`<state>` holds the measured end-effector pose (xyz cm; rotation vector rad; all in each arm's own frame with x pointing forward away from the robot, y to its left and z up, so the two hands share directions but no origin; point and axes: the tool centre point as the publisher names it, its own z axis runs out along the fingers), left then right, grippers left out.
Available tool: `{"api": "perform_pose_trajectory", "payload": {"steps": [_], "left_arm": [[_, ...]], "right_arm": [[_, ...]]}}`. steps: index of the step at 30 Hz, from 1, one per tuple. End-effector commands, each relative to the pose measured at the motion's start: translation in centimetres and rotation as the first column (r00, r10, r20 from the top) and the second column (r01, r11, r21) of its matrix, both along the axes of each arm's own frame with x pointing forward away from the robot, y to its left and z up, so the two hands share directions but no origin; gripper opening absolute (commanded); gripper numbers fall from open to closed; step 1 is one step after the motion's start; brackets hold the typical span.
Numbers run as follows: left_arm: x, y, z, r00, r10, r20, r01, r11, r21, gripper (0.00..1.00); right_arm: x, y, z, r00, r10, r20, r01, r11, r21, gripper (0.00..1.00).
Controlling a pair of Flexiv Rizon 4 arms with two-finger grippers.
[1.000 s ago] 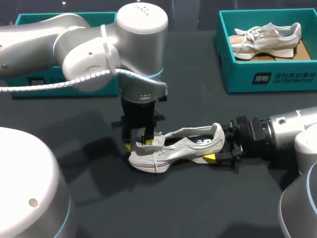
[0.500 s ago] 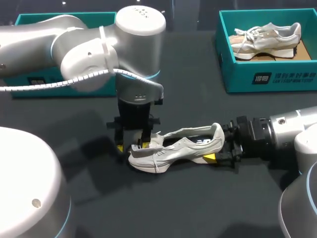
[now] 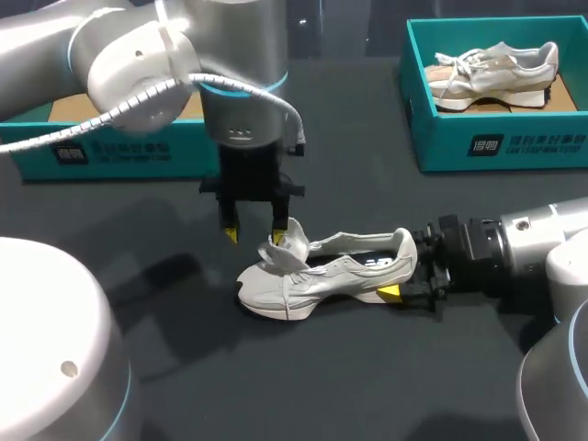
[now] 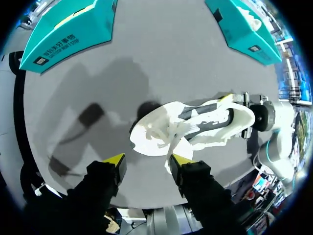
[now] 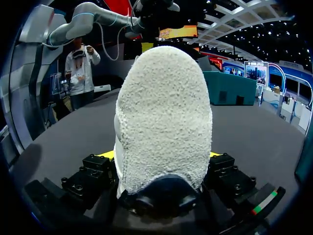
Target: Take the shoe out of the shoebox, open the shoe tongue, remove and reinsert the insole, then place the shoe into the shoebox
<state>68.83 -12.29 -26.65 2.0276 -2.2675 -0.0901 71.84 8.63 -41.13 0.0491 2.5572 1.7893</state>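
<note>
Shoe (image 3: 331,274) is lying on the table (image 3: 367,386), heel pinched tight in my right gripper (image 3: 406,271). My left gripper (image 3: 254,236) hangs partly open, holding nothing, just over the toe and the flipped-up tongue (image 3: 292,241).

The off-white shoe (image 3: 322,274) stands on its sole on the table (image 3: 367,386), toe toward my left side, tongue (image 3: 287,244) raised, dark insole (image 3: 367,262) showing. 2 open teal shoeboxes sit well behind, the right one holding a matching shoe (image 3: 496,69).

Off-white shoe (image 3: 317,276), teal shoebox (image 3: 441,138)
</note>
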Motion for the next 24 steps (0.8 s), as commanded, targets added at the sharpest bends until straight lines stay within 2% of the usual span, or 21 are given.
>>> {"api": "perform_pose_trajectory", "payload": {"steps": [1, 3, 4, 5, 7, 9, 10, 21, 22, 24], "left_arm": [[-0.1, -0.2, 3.1, 0.995, -0.102, 0.018, 0.102, 0.994, -0.035, 0.47], [-0.1, -0.9, 4.0, 0.983, -0.181, 0.015, 0.182, 0.982, -0.057, 0.41], [-0.1, -1.2, 4.4, 0.974, -0.224, 0.013, 0.225, 0.972, -0.065, 0.27], [-0.2, -1.6, 4.8, 0.961, -0.277, 0.013, 0.277, 0.958, -0.073, 0.02], [-0.3, -2.3, 5.4, 0.908, -0.417, 0.042, 0.419, 0.906, -0.056, 0.00], [-0.4, -3.1, 6.0, 0.810, -0.584, 0.055, 0.586, 0.810, -0.015, 0.00], [-0.2, -3.7, 6.4, 0.806, -0.591, 0.043, 0.592, 0.805, -0.031, 0.00], [-0.2, -3.7, 6.4, 0.806, -0.591, 0.043, 0.592, 0.805, -0.031, 0.00], [0.1, -4.2, 6.1, 0.769, -0.637, 0.053, 0.639, 0.766, -0.066, 0.00], [0.7, -5.2, 5.7, 0.661, -0.749, 0.050, 0.745, 0.647, -0.159, 0.00]], "right_arm": [[0.0, 0.1, -0.1, 1.000, 0.000, 0.000, 0.000, 1.000, -0.002, 0.00], [0.0, 0.1, -0.1, 1.000, 0.000, 0.000, 0.000, 1.000, -0.002, 0.00], [0.0, 0.1, -0.1, 1.000, 0.000, 0.000, 0.000, 1.000, -0.002, 0.00], [0.0, 0.1, -0.1, 1.000, 0.000, 0.000, 0.000, 1.000, -0.002, 0.00], [0.0, 0.1, -0.1, 1.000, 0.000, 0.000, 0.000, 1.000, -0.002, 0.00], [0.0, 0.1, -0.1, 1.000, 0.000, 0.000, 0.000, 1.000, -0.002, 0.00], [0.0, 0.1, -0.1, 1.000, 0.000, 0.000, 0.000, 1.000, -0.002, 0.00], [0.0, 0.1, -0.1, 1.000, 0.000, 0.000, 0.000, 1.000, -0.002, 0.00], [0.0, 0.1, -0.1, 1.000, 0.000, 0.000, 0.000, 1.000, -0.002, 0.00], [0.0, 0.1, -0.1, 1.000, 0.000, 0.000, 0.000, 1.000, -0.002, 0.00]]}}
